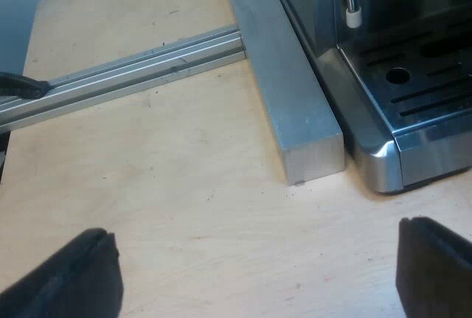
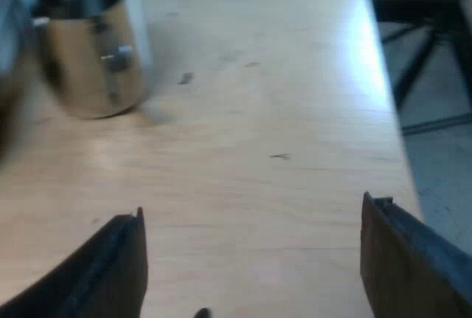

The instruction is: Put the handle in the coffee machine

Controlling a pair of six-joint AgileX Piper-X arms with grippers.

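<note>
The left gripper (image 1: pixel 254 240) is wide open and holds nothing. It hangs over the wooden table (image 1: pixel 184 207), near a corner of the espresso machine (image 1: pixel 413 111). A grey metal bar (image 1: pixel 295 104) lies just beside the machine. The right gripper (image 2: pixel 251 211) is wide open too, with nothing in it. Past its fingers, the shiny metal holder (image 2: pixel 92 74) sits on the table, well apart from them.
</note>
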